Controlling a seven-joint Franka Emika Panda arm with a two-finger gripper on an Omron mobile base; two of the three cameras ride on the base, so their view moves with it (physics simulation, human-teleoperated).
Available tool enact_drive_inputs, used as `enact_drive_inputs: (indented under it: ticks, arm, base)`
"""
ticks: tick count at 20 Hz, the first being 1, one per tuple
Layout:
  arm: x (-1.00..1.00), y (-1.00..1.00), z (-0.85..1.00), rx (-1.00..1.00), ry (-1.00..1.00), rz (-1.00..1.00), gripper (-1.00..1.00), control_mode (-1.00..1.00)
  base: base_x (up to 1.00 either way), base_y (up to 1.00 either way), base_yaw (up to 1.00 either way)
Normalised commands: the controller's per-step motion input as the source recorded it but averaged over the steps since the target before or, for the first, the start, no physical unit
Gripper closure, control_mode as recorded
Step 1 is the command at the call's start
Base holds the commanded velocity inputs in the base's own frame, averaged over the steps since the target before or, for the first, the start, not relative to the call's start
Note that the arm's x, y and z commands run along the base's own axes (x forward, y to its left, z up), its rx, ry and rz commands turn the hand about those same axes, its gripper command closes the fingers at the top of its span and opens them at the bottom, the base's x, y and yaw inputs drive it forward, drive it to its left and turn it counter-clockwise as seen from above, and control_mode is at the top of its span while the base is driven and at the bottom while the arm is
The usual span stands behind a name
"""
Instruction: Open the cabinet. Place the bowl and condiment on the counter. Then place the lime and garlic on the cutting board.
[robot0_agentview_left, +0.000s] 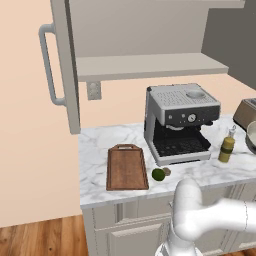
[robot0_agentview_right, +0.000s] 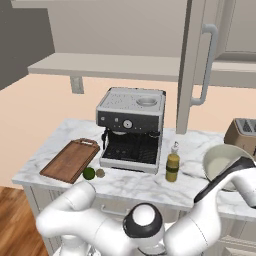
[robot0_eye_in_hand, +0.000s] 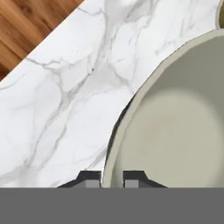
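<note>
gripper (robot0_eye_in_hand: 112, 177): bottom centre of hand view, fingers nearly closed, pinching the bowl rim
bowl (robot0_eye_in_hand: 175, 131): right half of hand view, sitting on counter (robot0_eye_in_hand: 65, 109)
condiment (robot0_agentview_right: 172, 165): centre-right in right base view, upright on marble, right of coffee machine (robot0_agentview_right: 132, 127)
lime (robot0_agentview_right: 89, 173): just beside cutting board (robot0_agentview_right: 70, 160), lower left
garlic (robot0_agentview_right: 100, 173): touching lime's right side
cabinet (robot0_agentview_left: 62, 65): door open, upper left in left base view

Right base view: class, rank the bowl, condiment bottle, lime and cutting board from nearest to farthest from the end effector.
1. Bowl: its rim sits between the tips of the end effector, far right.
2. Condiment bottle: just left of the bowl.
3. Lime: beyond the coffee machine, near the front edge.
4. Cutting board: far left.
</note>
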Motion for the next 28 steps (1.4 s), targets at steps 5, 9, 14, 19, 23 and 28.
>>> enact_drive_inputs:
  ticks: [5,9,14,19,23,28]
  arm:
    - [0.0,0.17,0.0,-0.08,0.05,0.0,-1.0,-1.0]
    - [0.0,0.02,0.0,0.0,0.02,0.0,-1.0,-1.0]
    - [-0.03,0.0,0.12,0.0,0.01,0.0,-1.0,-1.0]
    - [-0.05,0.0,0.43,0.0,0.04,0.0,-1.0,-1.0]
    - [-0.09,0.0,0.5,-0.02,0.05,0.0,-1.0,-1.0]
    - [-0.23,0.0,0.4,-0.02,0.04,0.0,-1.0,-1.0]
  base:
    - [0.0,0.0,0.0]
    - [0.0,0.0,0.0]
    - [0.0,0.0,0.0]
    - [0.0,0.0,0.0]
    - [0.0,0.0,0.0]
    - [0.0,0.0,0.0]
